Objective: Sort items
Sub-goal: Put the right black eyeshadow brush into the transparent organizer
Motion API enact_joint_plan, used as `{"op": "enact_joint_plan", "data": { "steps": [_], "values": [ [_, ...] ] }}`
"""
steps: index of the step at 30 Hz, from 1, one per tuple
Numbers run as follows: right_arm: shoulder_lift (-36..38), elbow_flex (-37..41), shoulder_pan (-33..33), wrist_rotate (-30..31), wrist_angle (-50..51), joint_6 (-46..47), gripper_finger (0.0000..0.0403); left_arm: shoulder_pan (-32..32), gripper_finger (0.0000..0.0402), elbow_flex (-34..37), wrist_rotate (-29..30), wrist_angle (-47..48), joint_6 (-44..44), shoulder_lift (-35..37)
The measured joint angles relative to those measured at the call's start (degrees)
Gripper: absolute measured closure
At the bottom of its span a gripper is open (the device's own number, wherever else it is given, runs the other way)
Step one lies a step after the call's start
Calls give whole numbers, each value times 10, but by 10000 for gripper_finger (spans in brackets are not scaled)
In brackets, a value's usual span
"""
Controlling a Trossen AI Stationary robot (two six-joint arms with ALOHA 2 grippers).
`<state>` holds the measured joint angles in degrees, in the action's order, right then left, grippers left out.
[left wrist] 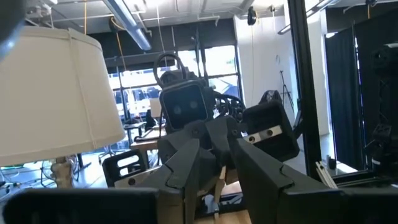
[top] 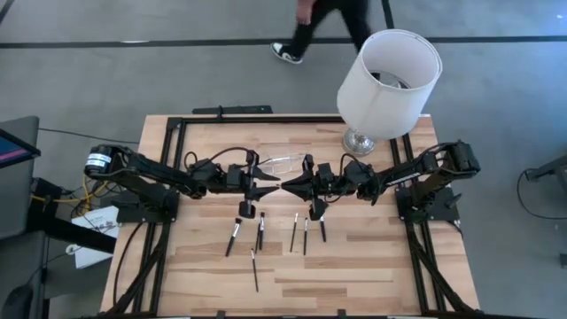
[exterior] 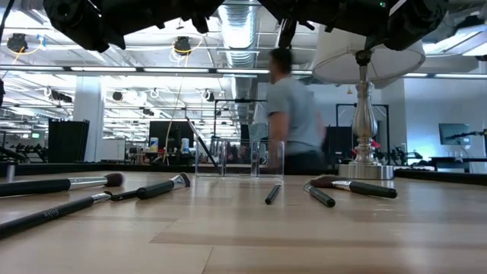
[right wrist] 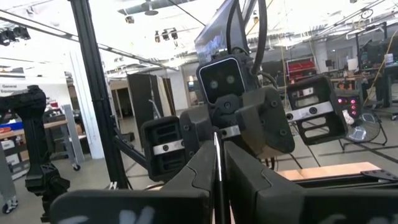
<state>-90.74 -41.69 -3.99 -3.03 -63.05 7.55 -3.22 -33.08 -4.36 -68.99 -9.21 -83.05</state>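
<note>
- From overhead I see both arms stretched toward the middle of the worktop (top: 354, 266), their tips facing each other above the clear plastic container (top: 282, 163).
- The left gripper (top: 271, 185) hangs in the air just left of centre. In its own wrist view the two dark fingers (left wrist: 186, 163) stand apart with a gap between them, and I see nothing in that gap.
- The right gripper (top: 288, 185) meets it from the other side, tip almost to tip. Its wrist view shows the fingers (right wrist: 199, 168) nearly shut, with only a narrow gap between them; whether they hold something thin there, such as a brush handle, I cannot tell for sure.
- The makeup brushes (top: 257, 232) lie loose on the wood, nearer the front edge than the grippers. I count about six from above.
- One brush (top: 234, 237) lies furthest left, slanted, with another just to its right.
- A single thin brush (top: 254, 270) lies alone, closest to the front edge.
- A pair (top: 299, 233) lies side by side under the right gripper, with a shorter one (top: 322, 229) just right of them.
- From table height the brushes (exterior: 152, 187) lie flat, bristle tips pointing various ways, and the container (exterior: 240, 158) stands upright behind them.
- The white-shaded lamp (top: 387, 81) stands on its silvery base at the back right of the worktop.
- A person (exterior: 293, 114) is behind the worktop, well away from the arms.
</note>
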Motion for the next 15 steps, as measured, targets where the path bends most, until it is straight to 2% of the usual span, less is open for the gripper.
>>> {"op": "enact_joint_plan", "data": {
  "steps": [5,11,15],
  "values": [
    [0,0,0,0,0,-1,396,2,300,0,0,0,0,0],
    [0,0,0,4,0,0,383,2,300,0,0,0,0,0],
    [0,0,0,7,0,-4,395,2,300,0,0,0,0,0]
  ]
}}
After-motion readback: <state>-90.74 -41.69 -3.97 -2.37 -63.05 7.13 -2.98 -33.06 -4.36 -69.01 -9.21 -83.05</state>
